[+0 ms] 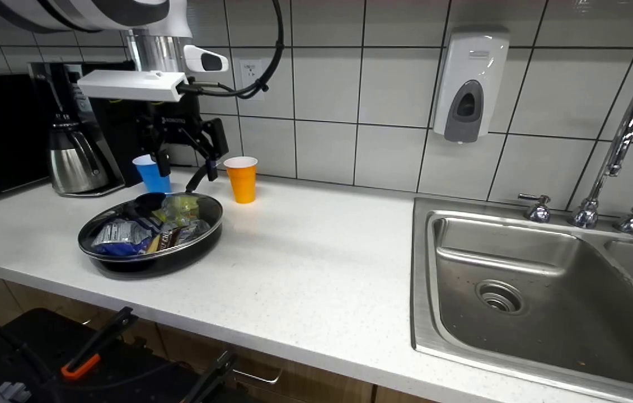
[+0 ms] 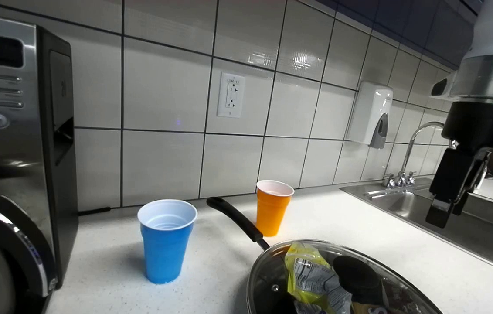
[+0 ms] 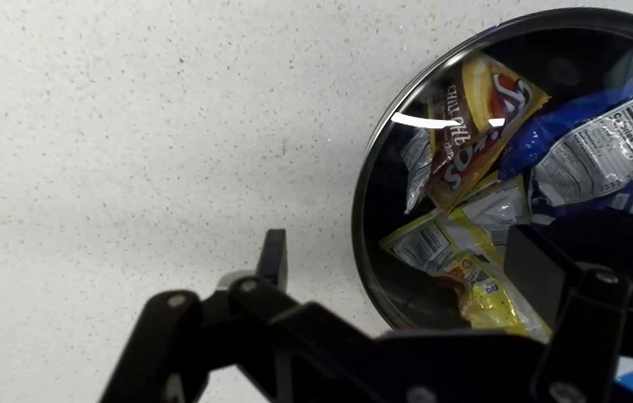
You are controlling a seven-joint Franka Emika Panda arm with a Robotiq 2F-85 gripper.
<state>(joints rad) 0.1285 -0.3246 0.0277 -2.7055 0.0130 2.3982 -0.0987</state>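
Nearest our wrist camera stands the dark gripper (image 3: 404, 258), its two fingers spread wide with nothing held; one tip shows against the speckled white counter (image 3: 126, 140), the other against the glass lid (image 1: 151, 226) of a black pan (image 1: 176, 257). In an exterior view we see the gripper hanging higher than the pan and apart from it. The pan sits on the counter between the coffee maker (image 2: 6, 144) and the steel sink (image 1: 421, 268), its handle (image 2: 234, 218) pointing toward the tiled wall (image 1: 327, 84). Through the lid we make out a brown packet (image 3: 478, 134), a blue packet (image 3: 579, 151) and a yellow packet (image 3: 484, 302) lying inside. Beyond the pan, on either side of the handle, we find a blue cup (image 2: 166, 248) and an orange cup (image 2: 272, 213), both standing upright. Farther along, a white soap dispenser (image 1: 473, 84) hangs on the wall near the sink, and a chrome faucet (image 1: 601, 179) rises at the sink's back edge. We also see a power outlet (image 2: 231, 95) on the tiles above the cups.
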